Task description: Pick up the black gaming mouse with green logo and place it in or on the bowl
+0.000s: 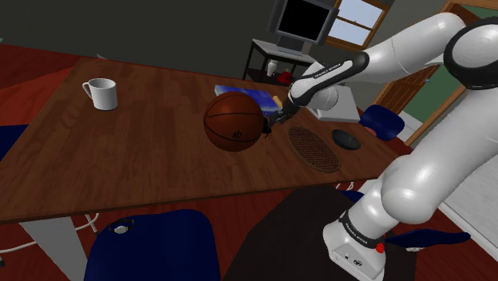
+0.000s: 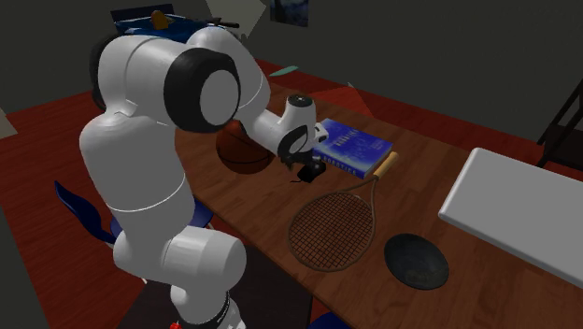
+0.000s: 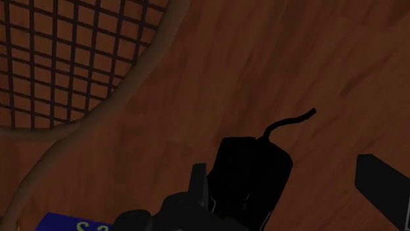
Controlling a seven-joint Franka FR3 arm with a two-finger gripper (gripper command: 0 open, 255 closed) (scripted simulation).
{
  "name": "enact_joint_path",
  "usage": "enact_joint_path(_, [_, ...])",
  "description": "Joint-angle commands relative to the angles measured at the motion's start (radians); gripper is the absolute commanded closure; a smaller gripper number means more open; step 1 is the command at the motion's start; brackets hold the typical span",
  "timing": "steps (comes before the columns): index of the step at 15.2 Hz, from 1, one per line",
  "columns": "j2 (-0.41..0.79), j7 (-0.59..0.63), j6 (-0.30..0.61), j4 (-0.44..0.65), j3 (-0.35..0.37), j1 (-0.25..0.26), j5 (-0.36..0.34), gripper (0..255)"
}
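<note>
Mouse (image 3: pixel 250 174) lies on the counter (image 3: pixel 263 65) inside our claw (image 3: pixel 281 176), spread wide, nearer one finger; its long axis runs straight ahead of us.

The brown wooden counter (image 1: pixel 144 152) carries six items.

- White ceramic-looking mug (image 1: pixel 101 93): upright, well apart from the rest, towards the shoulder view's left.
- Orange-brown basketball (image 1: pixel 234 120): near the middle.
- Blue rectangular book (image 2: pixel 350 150): flat, just beside the ball.
- Brown-framed racket with a dark string mesh (image 2: pixel 332 229): flat, its handle reaching the book's edge.
- Dark, shallow round bowl (image 2: pixel 417 260): just beside the racket head.
- White flat-topped block (image 2: pixel 519 210): near the bowl.
</note>
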Motion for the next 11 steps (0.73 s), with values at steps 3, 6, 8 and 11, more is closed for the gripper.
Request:
enact_joint_path(3, [0.12,-0.135,0.069,0.04,0.017,-0.007,0.172,0])
enact_joint_path(6, [0.17,-0.182,0.097,0.056,0.04,-0.018,0.235,0])
enact_joint_path(8, [0.202,-0.213,0.114,0.069,0.059,-0.029,0.276,0])
enact_joint_path(11, [0.212,-0.221,0.119,0.072,0.066,-0.033,0.287,0])
